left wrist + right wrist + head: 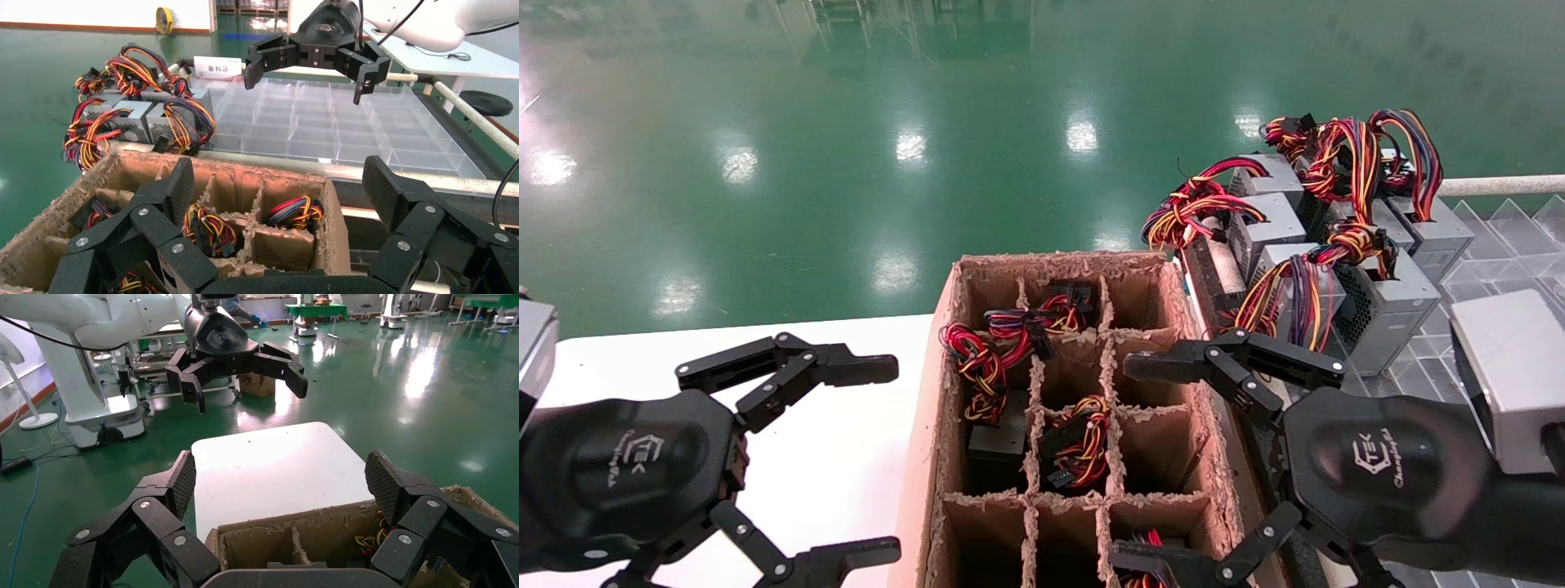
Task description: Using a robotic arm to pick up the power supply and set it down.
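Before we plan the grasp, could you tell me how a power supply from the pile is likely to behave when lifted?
The power supply is a metal box, so probably rigid and heavy for its size. Its smooth sides may slip. Its loose wires look floppy and could snag neighbours.

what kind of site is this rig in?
Likely a factory or lab floor set up as a packing station: glossy green floor, power supplies stacked beside a divided cardboard box holding more units, and another white robot base nearby. Both grippers hang open.

right gripper (pixel 278 484) agape, cardboard box (pixel 294 536) beneath
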Motion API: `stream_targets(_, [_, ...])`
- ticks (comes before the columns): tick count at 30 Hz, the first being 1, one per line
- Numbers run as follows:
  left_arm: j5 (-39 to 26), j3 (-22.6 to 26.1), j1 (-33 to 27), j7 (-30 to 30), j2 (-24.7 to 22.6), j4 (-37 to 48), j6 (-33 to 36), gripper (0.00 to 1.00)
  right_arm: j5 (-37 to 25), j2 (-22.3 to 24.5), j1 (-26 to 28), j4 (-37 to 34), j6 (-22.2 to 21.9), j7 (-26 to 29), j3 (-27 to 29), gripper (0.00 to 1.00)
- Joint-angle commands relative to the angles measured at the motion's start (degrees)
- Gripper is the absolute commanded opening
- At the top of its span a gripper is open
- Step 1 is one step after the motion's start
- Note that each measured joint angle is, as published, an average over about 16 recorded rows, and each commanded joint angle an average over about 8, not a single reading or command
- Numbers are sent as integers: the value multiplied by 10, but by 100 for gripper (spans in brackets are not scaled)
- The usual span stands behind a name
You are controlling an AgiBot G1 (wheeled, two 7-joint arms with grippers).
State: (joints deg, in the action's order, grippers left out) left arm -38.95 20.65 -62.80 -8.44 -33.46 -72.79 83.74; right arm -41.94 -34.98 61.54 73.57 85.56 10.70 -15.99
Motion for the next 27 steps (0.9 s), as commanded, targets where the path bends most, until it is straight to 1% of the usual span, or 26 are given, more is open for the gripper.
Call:
stream_targets(1, [0, 0, 0, 0, 0, 0, 0, 100, 0, 0, 0, 0, 0, 0, 0, 100])
stream_targets(21, [0, 0, 0, 0, 0, 0, 0, 100, 0, 0, 0, 0, 0, 0, 0, 100])
stream_targets(22, [0, 0, 0, 0, 0, 0, 0, 96, 0, 0, 0, 0, 0, 0, 0, 100])
stream_targets(27, [0, 0, 0, 0, 0, 0, 0, 34, 0, 0, 0, 0, 0, 0, 0, 100])
